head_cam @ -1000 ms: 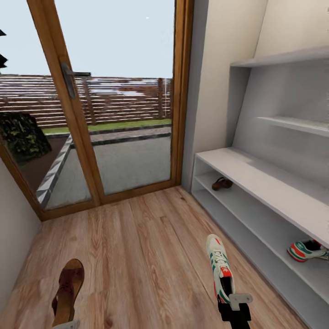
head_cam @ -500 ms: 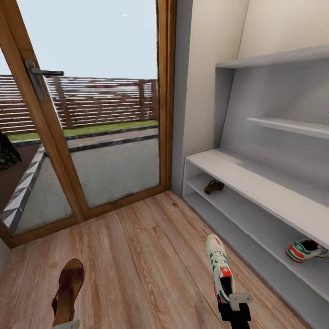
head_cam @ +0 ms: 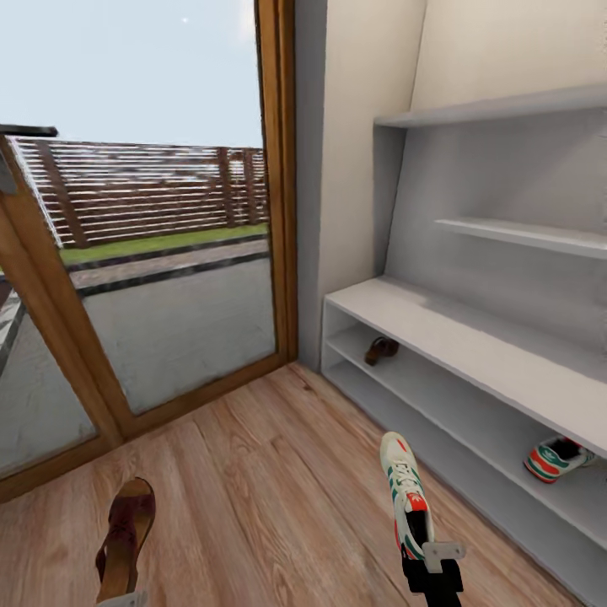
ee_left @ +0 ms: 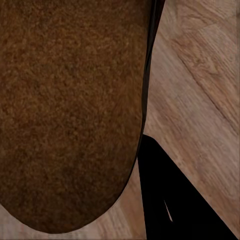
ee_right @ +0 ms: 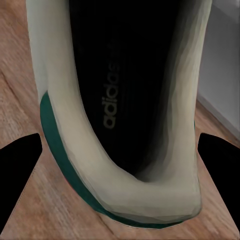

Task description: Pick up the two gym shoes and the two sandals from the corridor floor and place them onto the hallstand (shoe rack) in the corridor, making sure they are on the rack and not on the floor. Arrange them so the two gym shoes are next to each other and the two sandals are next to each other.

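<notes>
Cream gym shoe (head_cam: 405, 497) heel between right jaws, sandal (head_cam: 125, 539) at left jaws

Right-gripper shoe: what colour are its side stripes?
Green, on the cream-white gym shoe; clearest in the head view.

"adidas" inside gym shoe (ee_right: 117, 100), on insole

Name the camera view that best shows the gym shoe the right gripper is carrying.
Head view: the held gym shoe shows nearly whole above the right gripper. The right wrist view gives a close look into its opening. The left wrist view shows a sandal instead.
</notes>
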You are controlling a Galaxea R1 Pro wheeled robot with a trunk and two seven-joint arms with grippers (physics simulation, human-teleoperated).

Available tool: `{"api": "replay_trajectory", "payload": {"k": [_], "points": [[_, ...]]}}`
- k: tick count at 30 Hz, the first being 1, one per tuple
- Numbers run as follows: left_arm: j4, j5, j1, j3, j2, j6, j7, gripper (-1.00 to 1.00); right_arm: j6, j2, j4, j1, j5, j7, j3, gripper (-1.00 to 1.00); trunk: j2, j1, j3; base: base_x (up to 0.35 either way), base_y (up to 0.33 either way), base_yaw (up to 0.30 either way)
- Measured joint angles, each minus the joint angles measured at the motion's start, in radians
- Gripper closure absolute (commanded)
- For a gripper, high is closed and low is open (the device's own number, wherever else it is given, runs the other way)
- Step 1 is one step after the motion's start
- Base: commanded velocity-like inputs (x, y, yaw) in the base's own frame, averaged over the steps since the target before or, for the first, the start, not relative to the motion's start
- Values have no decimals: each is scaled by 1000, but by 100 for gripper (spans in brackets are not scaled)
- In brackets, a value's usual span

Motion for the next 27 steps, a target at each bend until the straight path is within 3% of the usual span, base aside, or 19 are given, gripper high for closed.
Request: {"api": "replay_trajectory", "payload": {"k": [17, 27], "points": [[0, 0, 0, 0, 0, -1, 0, 100, 0, 0, 0, 0, 0, 0, 0, 100, 0, 0, 0, 233, 257, -255], [0, 0, 0, 0, 0, -1, 0, 100, 0, 0, 0, 0, 0, 0, 0, 100, 0, 0, 0, 64, 294, -255]]}}
